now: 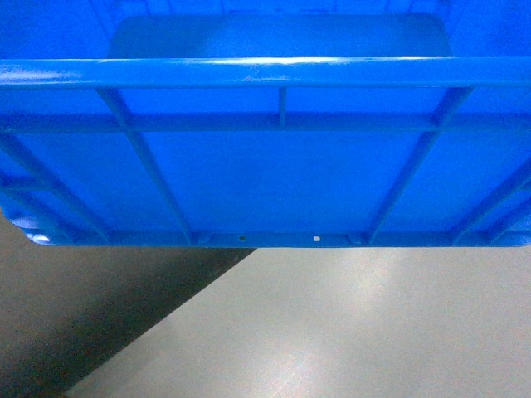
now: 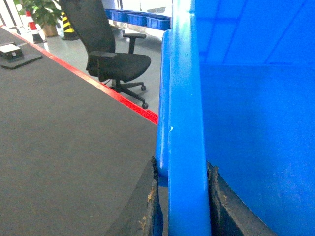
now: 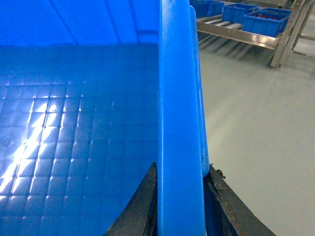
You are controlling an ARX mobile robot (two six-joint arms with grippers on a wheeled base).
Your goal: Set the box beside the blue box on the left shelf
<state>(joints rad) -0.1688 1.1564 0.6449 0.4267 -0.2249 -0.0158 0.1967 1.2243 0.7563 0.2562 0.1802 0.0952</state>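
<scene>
Up close in the head view, the box [image 1: 274,178] fills the upper frame, its ribbed outer wall and thick rim facing the camera, held clear above pale floor [image 1: 348,332] and a dark mat [image 1: 75,315].

From the left wrist, the left gripper [image 2: 183,206] has its dark fingers [image 2: 149,206] clenched on either side of the box rim [image 2: 186,123], one inside the wall and one outside. Beyond lie a dark floor mat edged by a red line [image 2: 123,101], a black office chair [image 2: 110,49] and a potted plant [image 2: 44,12].

From the right wrist, the right gripper [image 3: 180,209] likewise clamps the opposite rim [image 3: 177,98] between its fingers [image 3: 142,209], beside the box's gridded inner bottom [image 3: 74,147]. Far off, a metal rack [image 3: 246,37] carries small blue bins [image 3: 268,19].
</scene>
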